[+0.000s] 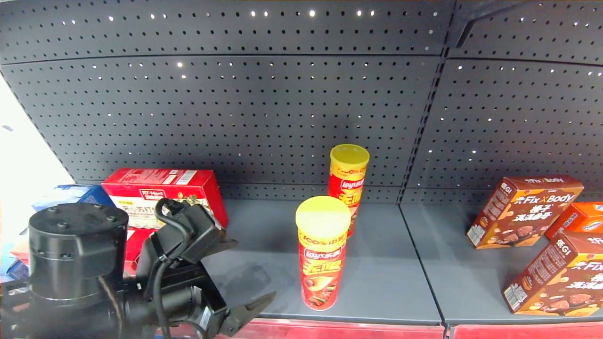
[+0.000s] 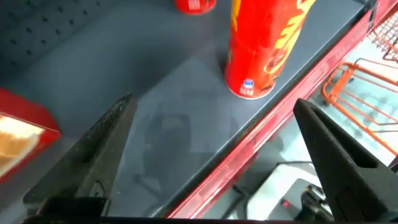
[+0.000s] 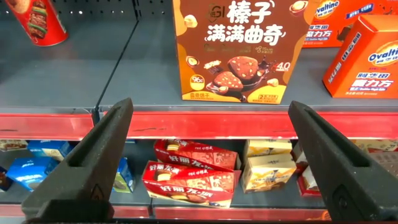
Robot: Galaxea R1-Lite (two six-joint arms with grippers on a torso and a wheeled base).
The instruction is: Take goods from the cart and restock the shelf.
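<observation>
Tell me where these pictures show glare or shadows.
Head view: white glare at the left edge, light dots through holes in the back panel, a shadow under the left gripper on the shelf. Left wrist view: faint shadows on the shelf beside the can.

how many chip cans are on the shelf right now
2. The front chip can stands upright near the shelf edge. The rear chip can stands upright behind it, close to the pegboard. More could sit outside the view.
</observation>
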